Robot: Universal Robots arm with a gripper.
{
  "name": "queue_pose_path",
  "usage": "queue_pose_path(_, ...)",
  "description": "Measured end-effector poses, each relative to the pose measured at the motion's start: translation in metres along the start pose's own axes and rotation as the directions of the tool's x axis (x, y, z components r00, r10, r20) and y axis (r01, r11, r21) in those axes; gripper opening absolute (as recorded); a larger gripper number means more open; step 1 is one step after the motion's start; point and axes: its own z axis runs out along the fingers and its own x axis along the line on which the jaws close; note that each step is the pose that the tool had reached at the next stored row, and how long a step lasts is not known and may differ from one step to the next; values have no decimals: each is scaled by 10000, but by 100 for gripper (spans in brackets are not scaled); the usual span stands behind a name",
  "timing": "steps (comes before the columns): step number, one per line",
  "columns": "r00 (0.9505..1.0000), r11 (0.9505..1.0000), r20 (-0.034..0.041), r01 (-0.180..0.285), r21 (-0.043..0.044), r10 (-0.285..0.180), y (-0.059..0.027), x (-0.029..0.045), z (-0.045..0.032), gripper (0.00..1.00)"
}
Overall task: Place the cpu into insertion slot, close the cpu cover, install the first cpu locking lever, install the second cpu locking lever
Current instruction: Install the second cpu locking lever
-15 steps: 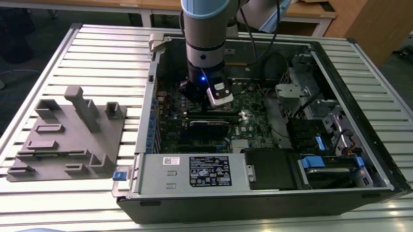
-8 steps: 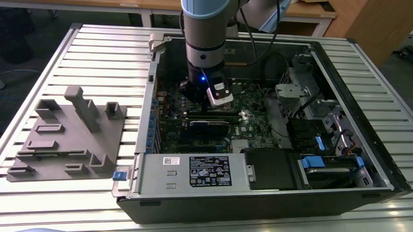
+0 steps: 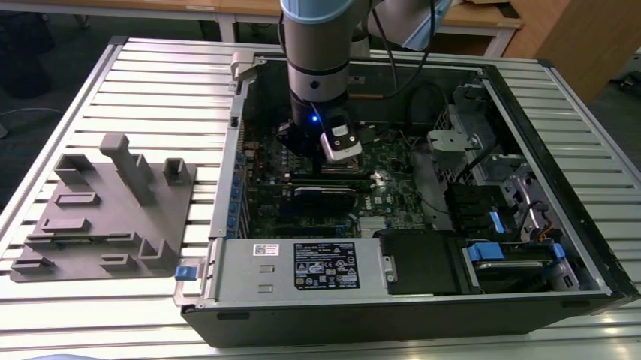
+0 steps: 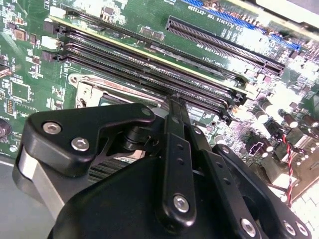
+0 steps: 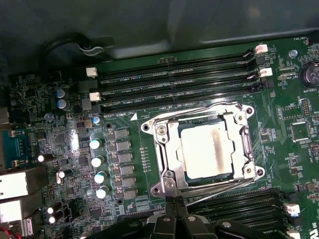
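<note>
**Arm down in the computer case, chip seated under its cover**

A slatted metal table (image 3: 120, 82) carries an open computer case (image 3: 561, 225) that takes up most of the half toward the exterior view's right. Near the table's edge on the exterior view's left lies a grey holder (image 3: 110, 217) with upright posts and pockets. The arm (image 3: 318, 52) reaches straight down into the case, over the green board (image 3: 391, 161).

In the first wrist view the board (image 5: 124, 209) shows rows of long black memory slots (image 5: 174, 82) on two sides of the socket (image 5: 202, 144). The cpu (image 5: 207, 149), its dull silver top scuffed, lies flat in the socket. The cover (image 5: 164, 149), a silver frame, lies down around the chip, which shows through its window. Thin wire levers (image 5: 219, 191) run along the frame's edges; whether they are latched I cannot tell.

The gripper (image 5: 169, 199) sits at the socket's edge, its black fingers drawn together to a narrow point just beside the frame's corner. In the second wrist view the gripper (image 4: 174, 97) shows the same closed tip, down between the socket rim and the nearest memory slot, with nothing seen held between the fingers.
</note>
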Motion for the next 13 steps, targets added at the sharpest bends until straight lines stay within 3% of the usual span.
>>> queue_pose_path(2, 10000, 10000, -9, -6, -58, 6, -1, 4, -1, 11)
queue_pose_path(5, 10000, 9995, -33, -24, -301, 23, -7, 36, -3, 11)
queue_pose_path(7, 10000, 9991, -39, -32, -413, 30, -11, 60, -4, 11)
queue_pose_path(13, 10000, 9988, 14, -31, -479, 32, -20, 104, 21, 11)
